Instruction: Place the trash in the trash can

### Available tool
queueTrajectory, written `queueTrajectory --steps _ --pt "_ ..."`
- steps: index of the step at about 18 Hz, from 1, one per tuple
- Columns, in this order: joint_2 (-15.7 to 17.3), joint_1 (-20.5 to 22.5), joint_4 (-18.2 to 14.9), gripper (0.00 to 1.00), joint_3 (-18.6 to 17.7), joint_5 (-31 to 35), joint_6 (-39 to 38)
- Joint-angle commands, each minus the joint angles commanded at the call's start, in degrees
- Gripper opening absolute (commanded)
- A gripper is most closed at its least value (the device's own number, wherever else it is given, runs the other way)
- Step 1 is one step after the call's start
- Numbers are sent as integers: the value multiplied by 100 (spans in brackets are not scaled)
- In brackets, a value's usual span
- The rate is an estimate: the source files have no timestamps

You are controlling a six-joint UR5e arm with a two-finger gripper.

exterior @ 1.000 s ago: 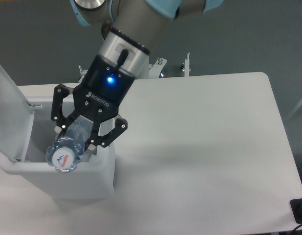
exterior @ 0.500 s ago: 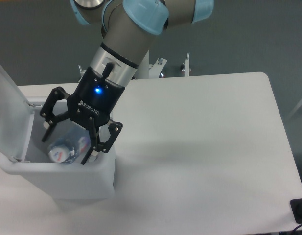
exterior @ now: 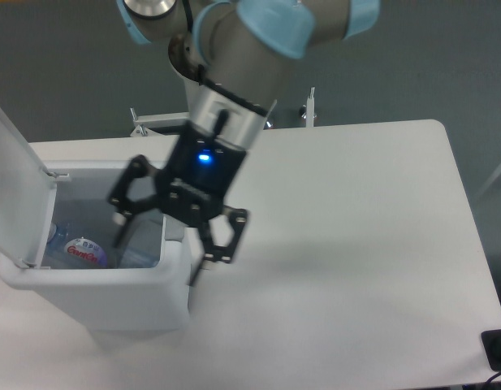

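The trash can [exterior: 96, 301] is a white rectangular bin at the left of the table, its flip lid [exterior: 15, 183] standing open. Down inside it lies the trash, a crushed clear bottle [exterior: 84, 250] with a bluish label and red lettering. My gripper [exterior: 157, 248] hangs over the bin's right rim with its fingers spread wide open and nothing between them. One fingertip [exterior: 120, 230] is over the bin's opening and the other [exterior: 205, 262] is outside the right wall. No other piece of trash shows on the table.
The white table [exterior: 347, 244] stretches to the right of the bin. Small metal fixtures [exterior: 308, 107] stand at the table's far edge. A dark object [exterior: 498, 349] sits at the lower right corner.
The gripper opened and let go of the bottle, which dropped to the bottom of the bin. The arm then shifted right, so the open gripper now straddles the bin's right rim.
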Motion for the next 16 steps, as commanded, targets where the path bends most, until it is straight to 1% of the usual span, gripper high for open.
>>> queueTrajectory --steps 2,3,4,6,7,8,9,11,12,16 --pt "-9 315 -26 100 -87 44 237" --pt "0 465 -53 100 -131 227 282" --pt "17 649 -44 100 -288 620 421" --pt "-9 809 -79 100 -368 1227 624" --pt "-26 1044 -79 100 -639 1683 808" --pt "-70 1186 -114 100 -746 1844 1114" --pt "-88 1335 -184 100 -860 1898 1587" --pt "-123 1477 -394 100 -897 2108 2012" --pt "-167 1495 -491 100 -888 2344 2231" --pt "-404 1504 -694 100 -932 3268 3233"
